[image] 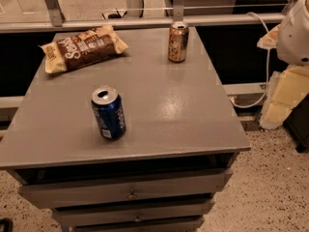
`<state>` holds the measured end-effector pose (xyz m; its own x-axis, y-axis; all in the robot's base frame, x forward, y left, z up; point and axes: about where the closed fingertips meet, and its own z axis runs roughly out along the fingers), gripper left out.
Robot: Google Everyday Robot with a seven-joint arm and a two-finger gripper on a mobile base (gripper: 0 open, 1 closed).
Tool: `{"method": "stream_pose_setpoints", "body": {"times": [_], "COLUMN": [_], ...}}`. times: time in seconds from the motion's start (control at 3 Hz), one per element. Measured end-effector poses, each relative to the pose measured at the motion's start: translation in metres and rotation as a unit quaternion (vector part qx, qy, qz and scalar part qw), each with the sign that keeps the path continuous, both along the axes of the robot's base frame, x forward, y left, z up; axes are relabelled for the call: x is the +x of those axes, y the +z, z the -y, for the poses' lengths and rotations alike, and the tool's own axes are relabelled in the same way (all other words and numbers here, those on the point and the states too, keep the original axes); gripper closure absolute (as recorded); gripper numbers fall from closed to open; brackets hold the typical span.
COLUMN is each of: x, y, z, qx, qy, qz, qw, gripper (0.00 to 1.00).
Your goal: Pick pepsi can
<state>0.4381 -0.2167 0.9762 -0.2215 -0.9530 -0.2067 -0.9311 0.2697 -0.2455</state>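
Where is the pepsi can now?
Camera view: the pepsi can stands upright at the front left of the table, nearer than the snack bag; the gripper is in view at the right edge.

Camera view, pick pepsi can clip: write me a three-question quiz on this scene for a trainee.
1. Multiple choice: compared with the gold-brown can, the pepsi can stands A) nearer the front edge and further left in the view; B) behind it; C) touching it.
2. True or false: the snack bag stands upright at the front right corner of the grey drawer cabinet.
3. Fill in: the gripper is ___; it shows at the right edge.

Key: 1 A. 2 False: it lies flat at the back left. 3 Open.
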Motion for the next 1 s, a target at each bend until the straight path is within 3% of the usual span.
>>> {"method": "stream_pose_setpoints", "body": {"times": [0.33,0.67,1.0], "x": [0.001,0.008,0.015], "y": [-0.001,-0.018,-0.034], "z": [-0.004,-0.038,-0.099], "qx": [0.007,0.07,0.157], "qy": [0.0,0.003,0.027], "qz": [-0.001,-0.02,-0.036], "qw": [1.0,0.9974,0.9866], "gripper": [0.0,0.0,0.0]}}
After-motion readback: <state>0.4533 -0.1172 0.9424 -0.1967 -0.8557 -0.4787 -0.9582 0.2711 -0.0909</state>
